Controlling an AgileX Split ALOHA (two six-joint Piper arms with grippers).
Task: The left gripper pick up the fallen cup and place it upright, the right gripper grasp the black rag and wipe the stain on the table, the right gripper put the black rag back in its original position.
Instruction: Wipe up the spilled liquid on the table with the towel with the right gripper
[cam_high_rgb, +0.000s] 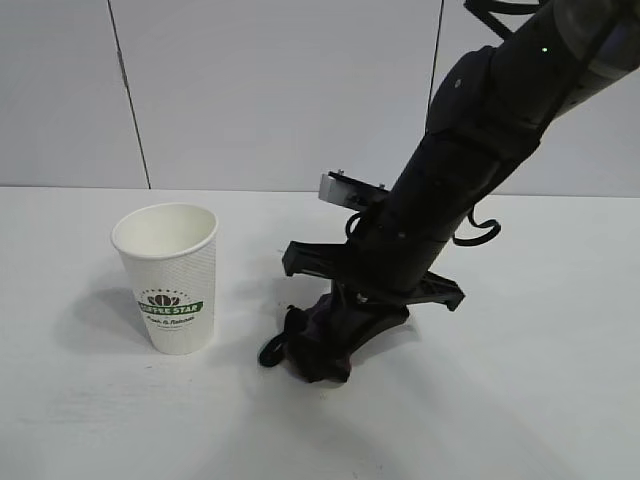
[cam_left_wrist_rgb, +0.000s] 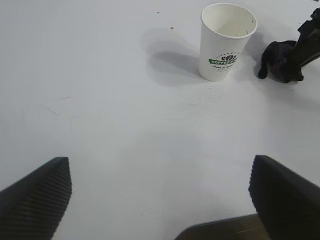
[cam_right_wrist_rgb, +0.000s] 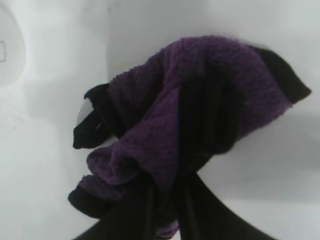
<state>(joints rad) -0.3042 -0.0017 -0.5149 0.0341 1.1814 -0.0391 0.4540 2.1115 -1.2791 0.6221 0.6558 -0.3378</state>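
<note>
While the cup (cam_high_rgb: 169, 277) stands upright nearby, the right gripper (cam_high_rgb: 335, 340) (fingers clamped) pins the black rag (cam_high_rgb: 312, 348) beneath it

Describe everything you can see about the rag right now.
The rag is a small bunched cloth, fuzzy like terry, purple on its folds and black at its edges, with a thin black strap end sticking out toward the cup. It sits crumpled on the white table, just beside the upright cup without touching it. The right gripper comes down onto it from above, its black fingers shut on the folds.
</note>
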